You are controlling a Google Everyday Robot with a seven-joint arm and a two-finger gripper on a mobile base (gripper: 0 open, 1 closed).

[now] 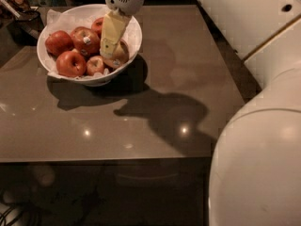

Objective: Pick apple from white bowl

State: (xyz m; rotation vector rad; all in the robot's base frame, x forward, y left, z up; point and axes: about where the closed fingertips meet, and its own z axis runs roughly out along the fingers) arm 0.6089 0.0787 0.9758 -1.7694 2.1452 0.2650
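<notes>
The white bowl [133, 36] stands at the table's far left, lined with crinkled white paper. It holds several apples. The apple [121, 54], pale yellow-green with a red blush, lies at the bowl's right side. My gripper [111, 51] reaches down from the top of the camera view toward the bowl. Its pale yellow tip is in front of the left side of the apple and covers part of it. Deep red apples [86, 40] and a small reddish apple [95, 65] lie to the left of the gripper.
The bowl stands on a glossy grey-brown table [155, 121]. My white arm and body [263, 140] fill the right side of the view. Dark clutter [19, 6] sits beyond the table's far left corner. The floor below the near edge is dark.
</notes>
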